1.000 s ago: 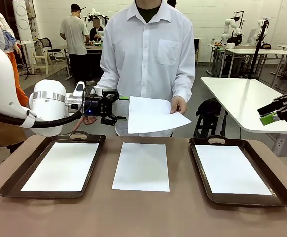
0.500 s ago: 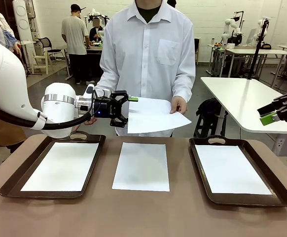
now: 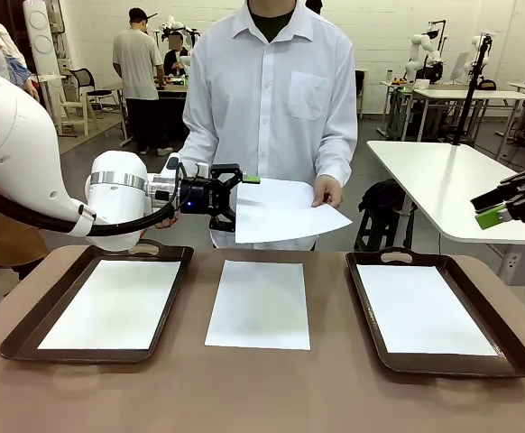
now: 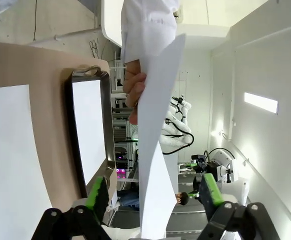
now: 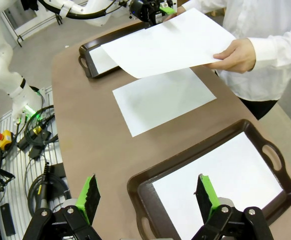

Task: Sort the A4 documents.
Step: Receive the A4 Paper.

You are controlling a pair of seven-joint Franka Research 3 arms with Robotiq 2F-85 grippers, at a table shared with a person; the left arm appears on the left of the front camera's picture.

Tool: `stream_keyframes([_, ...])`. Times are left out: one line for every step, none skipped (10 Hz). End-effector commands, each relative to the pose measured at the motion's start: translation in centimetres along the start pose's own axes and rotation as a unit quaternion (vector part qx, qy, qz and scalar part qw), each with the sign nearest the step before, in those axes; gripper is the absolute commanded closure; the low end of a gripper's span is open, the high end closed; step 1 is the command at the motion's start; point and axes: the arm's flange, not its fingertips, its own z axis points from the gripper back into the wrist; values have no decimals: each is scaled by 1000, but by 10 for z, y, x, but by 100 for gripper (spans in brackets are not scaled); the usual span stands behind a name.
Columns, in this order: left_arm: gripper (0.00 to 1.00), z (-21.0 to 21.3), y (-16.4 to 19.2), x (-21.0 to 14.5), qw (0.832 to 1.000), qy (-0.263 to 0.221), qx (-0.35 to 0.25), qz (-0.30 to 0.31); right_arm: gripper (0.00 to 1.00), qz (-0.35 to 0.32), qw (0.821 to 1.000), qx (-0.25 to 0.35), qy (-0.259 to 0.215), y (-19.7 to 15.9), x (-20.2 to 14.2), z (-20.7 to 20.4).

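Held sheet: a thin white rectangle (image 3: 285, 209) sagging slightly, in the air above the table's far edge, pinched at one corner by the person's hand (image 3: 326, 191).
Left gripper (image 3: 237, 202): green-padded fingers (image 4: 96, 196) stand wide on either side of the held sheet's free edge. Neither pad touches it and nothing is gripped.
Right gripper (image 5: 148, 195): fingers spread wide and empty, raised at the table's right side.
Middle sheet (image 3: 260, 303): flat on the matte brown table (image 3: 262, 397), between the trays.
Trays: dark brown and glossy, with rounded corners and handle cut-outs. The left tray (image 3: 19, 341) holds the left-tray sheet (image 3: 114, 302), and the right tray (image 3: 452, 364) holds the right-tray sheet (image 3: 422, 308). Both sheets lie flat.
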Motion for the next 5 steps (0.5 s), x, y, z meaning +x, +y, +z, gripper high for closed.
stream_keyframes([18,1,-1,3,1000,-16,-10,16,0,-2,1000,1,2,0,-1,-1])
stream_keyframes([25,2,-2,2,1000,-18,-12,16,0,-2,1000,1,2,0,-1,-1])
stream_keyframes([36,4,-2,2,1000,-22,-13,16,0,-2,1000,1,2,0,-1,-1])
stream_keyframes([43,4,-3,2,999,-23,-15,16,0,-2,1000,1,2,0,-1,-1])
stream_keyframes([54,5,-4,1,999,-24,-16,16,0,-2,1000,1,2,0,-1,-1])
